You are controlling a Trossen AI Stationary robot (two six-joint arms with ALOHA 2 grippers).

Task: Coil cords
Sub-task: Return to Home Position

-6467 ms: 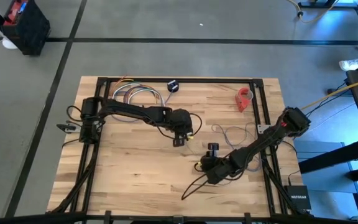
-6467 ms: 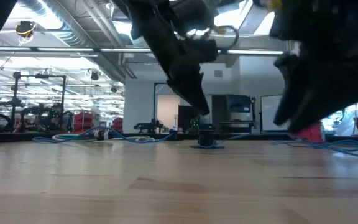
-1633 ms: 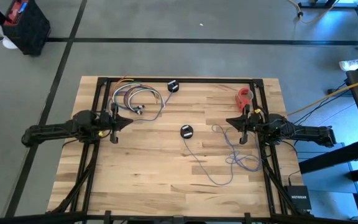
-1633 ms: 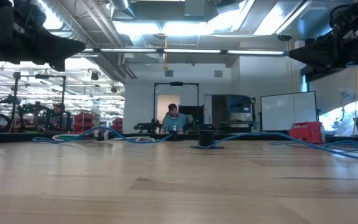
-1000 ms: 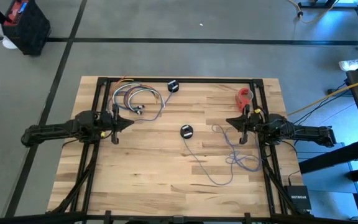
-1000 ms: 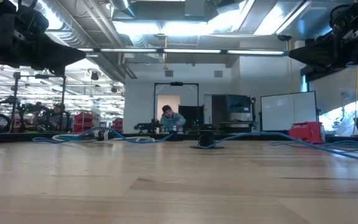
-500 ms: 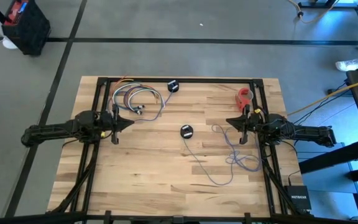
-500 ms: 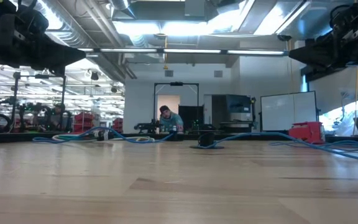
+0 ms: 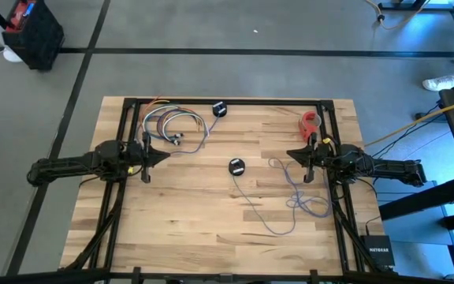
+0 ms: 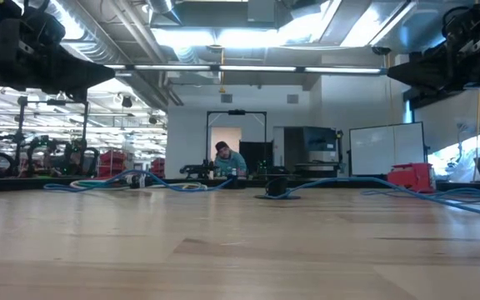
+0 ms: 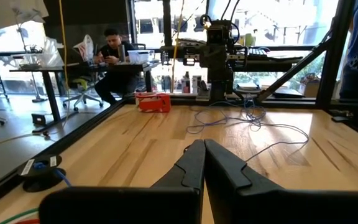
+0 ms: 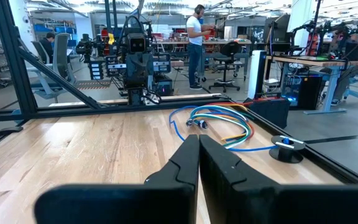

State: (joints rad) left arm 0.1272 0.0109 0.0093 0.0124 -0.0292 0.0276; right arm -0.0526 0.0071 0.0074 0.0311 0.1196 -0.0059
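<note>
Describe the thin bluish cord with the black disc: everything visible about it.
The cord is one very thin, limp bluish-lavender cable lying uncoiled on the wooden table. One end joins a small round black disc that lies flat near the table's middle. From there, in the high view, the cord wanders downward, bends back and gathers in loose overlapping loops on the right side, near the right gripper. Neither that gripper nor the left gripper holds it; the fingers of both are shut.

In my low view the top edge cuts off both arms, the left arm and the right arm. From above, the cord is too thin to trace where it bunches beside the right arm.
</note>
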